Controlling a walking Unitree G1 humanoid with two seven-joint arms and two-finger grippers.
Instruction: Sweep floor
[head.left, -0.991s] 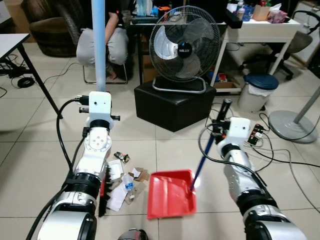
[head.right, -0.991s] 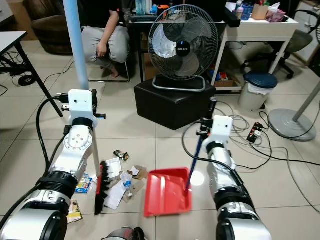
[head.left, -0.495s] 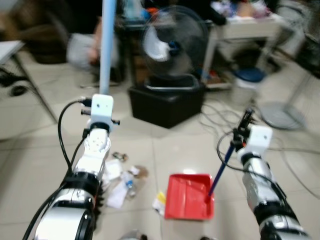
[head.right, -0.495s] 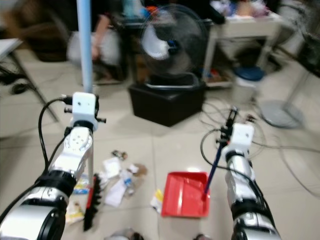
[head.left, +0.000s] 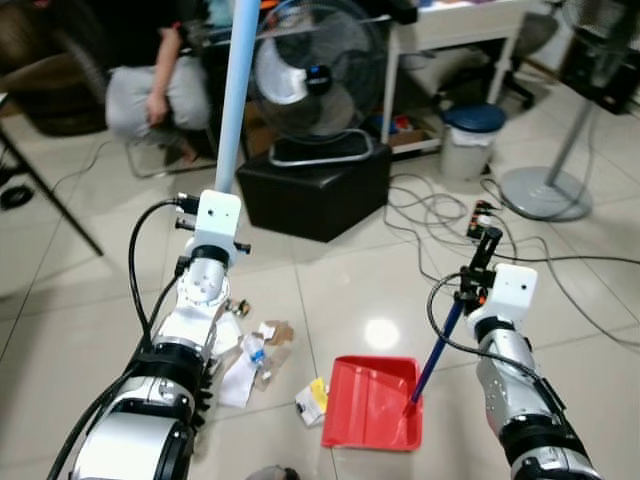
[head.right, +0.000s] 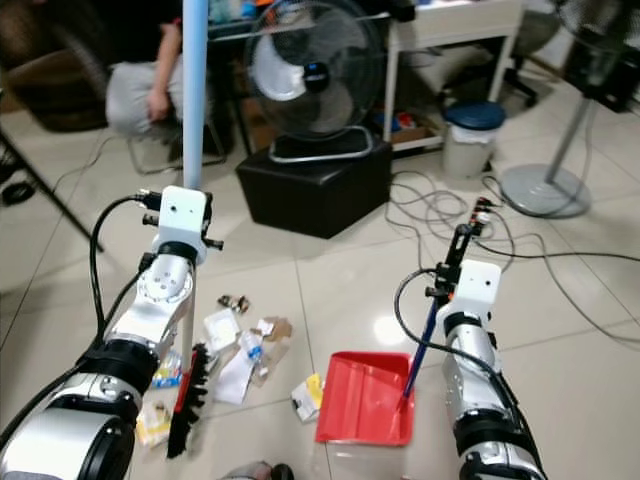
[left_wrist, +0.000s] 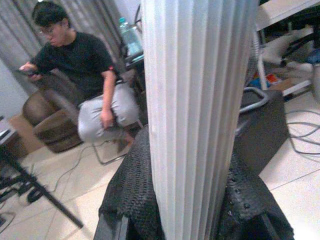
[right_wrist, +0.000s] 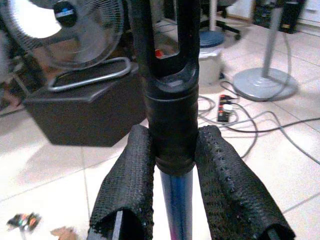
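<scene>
Since a second ago your view has swung, and a yellow-and-white scrap (head.right: 303, 397) now lies just beside the red plastic dustpan (head.right: 362, 412), left of it. Your right gripper (right_wrist: 172, 165) is clamped on the dustpan's dark blue handle (head.right: 421, 345), its textured black pads either side of the glossy black cap. Your left gripper (left_wrist: 187, 200) grips the ribbed pale-blue broom pole (head.right: 193, 90); the black-bristled broom head (head.right: 190, 395) stands on the glossy tiled floor (head.left: 340, 280) beside crumpled paper litter (head.right: 235, 360). Beyond sit a black ottoman (head.left: 312, 188) carrying a round wire-caged fan (head.left: 305, 85), and a seated person (head.left: 150, 85).
</scene>
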